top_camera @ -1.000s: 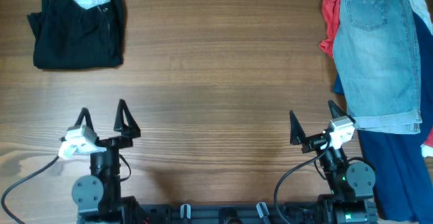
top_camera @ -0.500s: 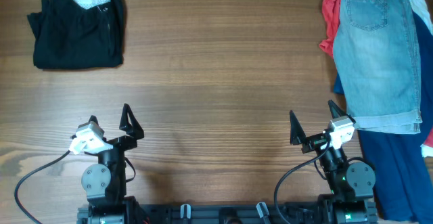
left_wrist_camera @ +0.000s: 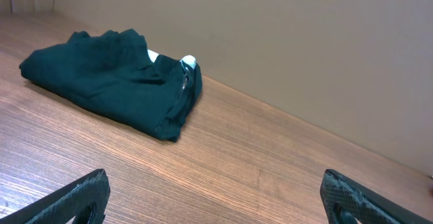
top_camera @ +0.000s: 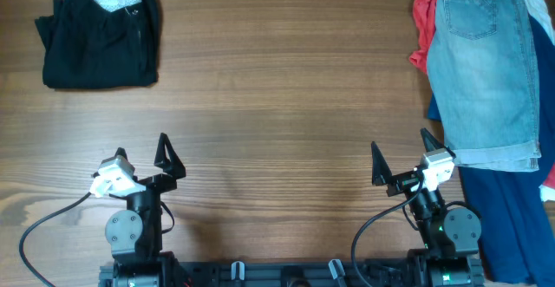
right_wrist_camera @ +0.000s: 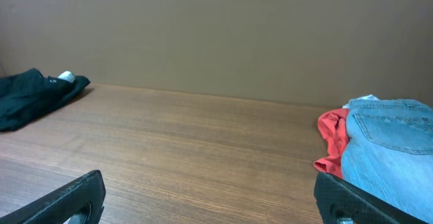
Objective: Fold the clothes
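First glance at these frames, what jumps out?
The black garment, folded into a rough square, sits alone at the far left corner of the table. On the right edge, light-blue denim shorts lie atop a pile with a red cloth and dark blue fabric. The left tool and right tool are both open, holding nothing, near the front edge.

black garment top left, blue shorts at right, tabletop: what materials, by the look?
Black garment: soft matte fabric, likely cotton or knit; it slumps in loose folds. Blue shorts: denim, faded light blue, with a stitched pocket. Table: wood or wood-look laminate, visible grain, low sheen; can't tell which.
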